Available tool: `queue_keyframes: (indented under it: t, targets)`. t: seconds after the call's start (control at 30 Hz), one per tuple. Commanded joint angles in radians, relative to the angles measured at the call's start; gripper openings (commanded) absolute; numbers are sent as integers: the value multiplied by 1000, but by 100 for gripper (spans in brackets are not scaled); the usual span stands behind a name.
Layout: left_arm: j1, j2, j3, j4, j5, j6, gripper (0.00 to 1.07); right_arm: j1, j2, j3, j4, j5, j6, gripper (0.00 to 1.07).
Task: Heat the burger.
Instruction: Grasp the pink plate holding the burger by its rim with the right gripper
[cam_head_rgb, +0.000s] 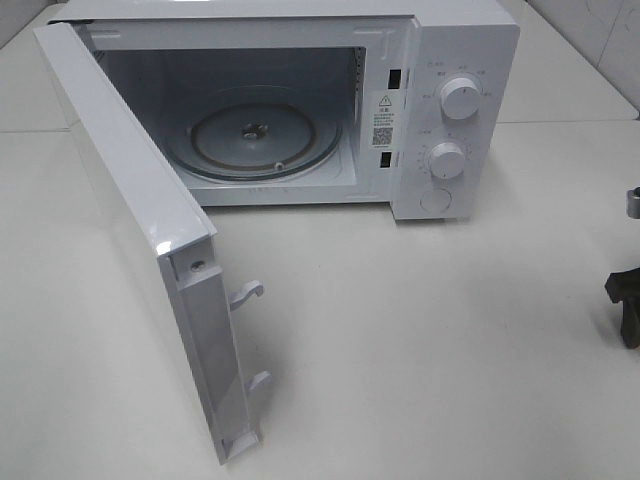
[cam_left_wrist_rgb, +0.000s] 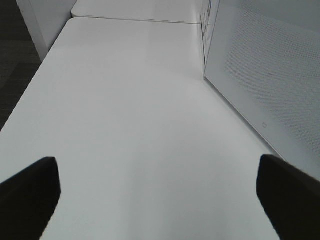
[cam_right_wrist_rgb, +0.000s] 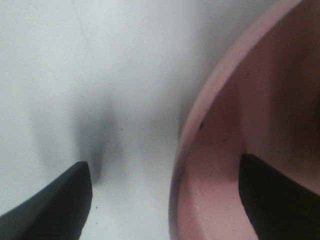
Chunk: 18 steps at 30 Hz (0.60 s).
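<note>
White microwave (cam_head_rgb: 480, 60) sits at back of white table (cam_head_rgb: 420, 350). Its door (cam_head_rgb: 120, 200) is swung wide open toward front-left, inner face hidden, w/ two latch hooks (cam_head_rgb: 247, 293) sticking out to the right. Cavity faces front; glass turntable (cam_head_rgb: 265, 135) lies flat inside. Control panel is right of cavity: upper knob (cam_head_rgb: 459, 98), lower knob (cam_head_rgb: 447, 158), round button (cam_head_rgb: 436, 201) under them.

The open door stands between the table's left part and the cavity. In left wrist view a dotted white panel (cam_left_wrist_rgb: 270, 75), prob. the door's outer face, rises just beside the table strip under the left gripper (cam_left_wrist_rgb: 157, 195). Its fingers (cam_left_wrist_rgb: 30, 195) are spread as wide as they go over bare tabletop, pinching nothing.

Right gripper (cam_right_wrist_rgb: 162, 200) shows in ext. view only as a dark bit at far right edge, well apart from microwave, w/ open table between. In wrist view it's spread and straddles the rim of a pink dish (cam_right_wrist_rgb: 210, 125): one finger (cam_right_wrist_rgb: 55, 205) outside over the table, other inside the dish. Outer finger is clear of the rim; can't tell if inner one touches the wall. Not clamped on anything that shows.

Burger: not visible in any view. Only a slice of the dish's inner wall shows, so can't tell where it sits, which way it points, or how its long axis runs
</note>
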Motion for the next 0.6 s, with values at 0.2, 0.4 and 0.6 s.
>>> queue_keyframes:
  t: [0.2, 0.4, 0.6]
  targets:
    - [-5, -16, 4, -6, -15, -2, 101, -6, 16, 0, 6, 17, -27, 76]
    - [-5, -16, 4, -6, -15, -2, 101, -6, 16, 0, 23, 53, -76, 56]
    - [-5, -16, 4, -6, -15, -2, 101, -6, 16, 0, 28, 70, -75, 4]
